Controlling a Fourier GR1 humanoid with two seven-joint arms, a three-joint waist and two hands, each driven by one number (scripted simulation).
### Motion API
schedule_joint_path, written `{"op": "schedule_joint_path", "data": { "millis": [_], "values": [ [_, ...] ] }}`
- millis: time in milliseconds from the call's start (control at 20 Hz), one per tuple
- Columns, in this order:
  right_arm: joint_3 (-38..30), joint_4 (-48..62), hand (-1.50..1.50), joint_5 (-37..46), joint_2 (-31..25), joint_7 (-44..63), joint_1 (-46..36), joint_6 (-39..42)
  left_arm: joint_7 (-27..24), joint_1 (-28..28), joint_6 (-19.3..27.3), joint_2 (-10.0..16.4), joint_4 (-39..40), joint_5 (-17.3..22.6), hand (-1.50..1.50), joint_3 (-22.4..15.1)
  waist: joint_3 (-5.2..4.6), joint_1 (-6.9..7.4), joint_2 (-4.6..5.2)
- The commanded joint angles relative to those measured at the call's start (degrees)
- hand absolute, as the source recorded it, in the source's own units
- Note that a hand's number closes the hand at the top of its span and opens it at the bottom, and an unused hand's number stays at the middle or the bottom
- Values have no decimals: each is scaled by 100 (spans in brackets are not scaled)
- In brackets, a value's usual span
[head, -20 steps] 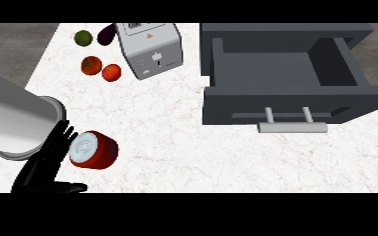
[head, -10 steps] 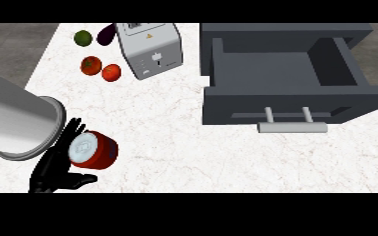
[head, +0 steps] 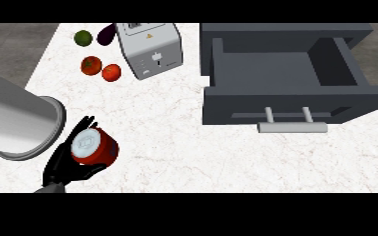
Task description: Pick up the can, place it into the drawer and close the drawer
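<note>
The red can (head: 94, 147) with a pale lid stands on the white counter at the lower left. My left hand (head: 65, 164) is against its left side. The fingers (head: 80, 128) curl over the can's far edge and the thumb (head: 90, 171) wraps under its near edge. My grey left forearm (head: 22, 122) comes in from the bottom edge. The grey drawer (head: 284, 67) stands pulled open at the upper right, its inside bare and its handle (head: 291, 127) facing the counter's front. My right hand shows nowhere.
A silver toaster (head: 150, 49) stands at the back, left of the drawer. A lime (head: 83, 38), an eggplant (head: 105, 33) and two tomatoes (head: 100, 68) lie beside it at the back left. The counter's left edge (head: 37, 70) shows at the upper left.
My left hand has closed in on the can: the fingers now reach over its far edge and the thumb has swung under it. The can has shifted slightly.
</note>
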Motion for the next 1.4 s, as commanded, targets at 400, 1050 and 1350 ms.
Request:
{"op": "schedule_joint_path", "data": {
  "millis": [400,1050,1350],
  "values": [
    [-49,-463,-150,-418,139,313,284,14,278,-355,-676,-207,-161,415,150,-291,-1,-4,-6],
    [281,-38,-150,84,183,-213,210,-119,730,-647,1886,-1099,-1745,1272,150,-928,5,22,-17],
    [317,-352,-150,-299,186,-118,596,-218,1427,-1319,2455,-956,-2465,1062,150,-993,4,-24,-14]
  ]
}}
